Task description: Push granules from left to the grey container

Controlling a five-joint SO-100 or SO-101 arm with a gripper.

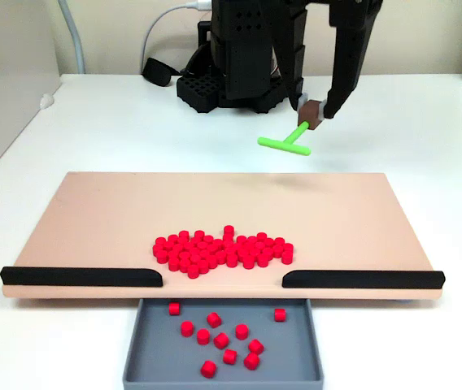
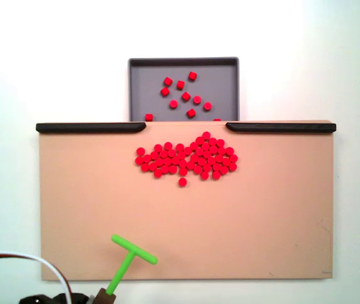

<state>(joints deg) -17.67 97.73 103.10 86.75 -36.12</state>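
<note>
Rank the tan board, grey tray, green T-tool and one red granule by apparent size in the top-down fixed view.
1. Tan board
2. Grey tray
3. Green T-tool, raised nearer the camera, yet clearly smaller than the tray
4. Single granule

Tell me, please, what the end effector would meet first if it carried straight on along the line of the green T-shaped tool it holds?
The end effector holds the green T-shaped tool above the tan board. Going on, the crossbar would probably meet bare board first, then the granules; its height above the board is unclear.

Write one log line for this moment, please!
gripper: holds green tool, raised | granules: mostly on board | some in tray
</note>
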